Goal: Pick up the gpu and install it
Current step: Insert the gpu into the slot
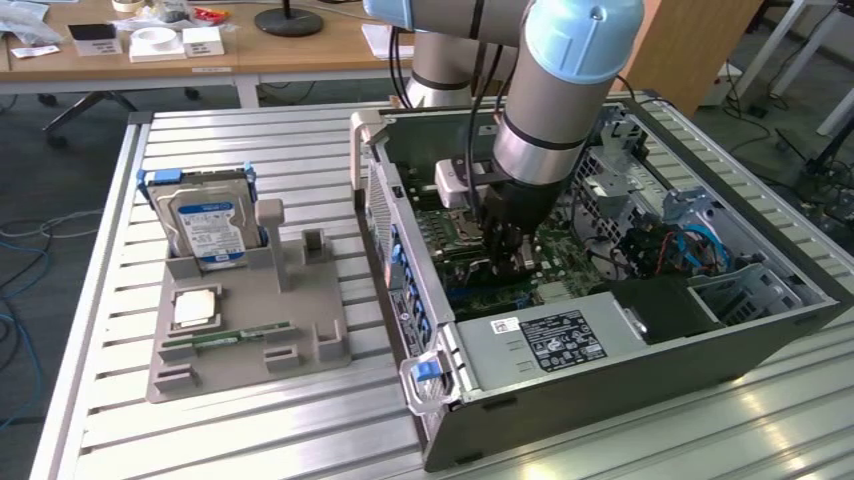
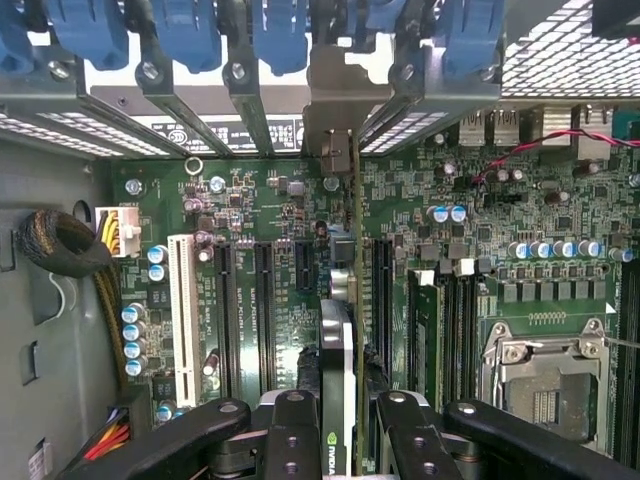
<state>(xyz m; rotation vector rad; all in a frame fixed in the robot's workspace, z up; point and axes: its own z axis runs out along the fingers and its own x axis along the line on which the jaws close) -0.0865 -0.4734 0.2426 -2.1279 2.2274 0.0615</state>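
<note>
The gpu [image 2: 336,350] stands on edge between my fingers [image 2: 290,430], a thin dark card with a small logo on its near end. Its silver end bracket [image 2: 335,100] reaches up to the case's rear slot openings. The card sits low over the green motherboard [image 2: 250,200], in line with a long black expansion slot; whether it is seated I cannot tell. My gripper [image 2: 345,440] is shut on the card. In the exterior view the gripper [image 1: 514,250] reaches straight down into the open computer case [image 1: 400,230], just above the board.
Blue slot latches [image 2: 180,30] line the case's rear wall. A CPU socket [image 2: 550,370] and RAM slots lie beside the card. At the exterior view's left, a grey holder [image 1: 247,330] carries a hard drive [image 1: 207,225], a CPU and a RAM stick [image 1: 240,335]. A power supply [image 1: 561,340] fills the case's near end.
</note>
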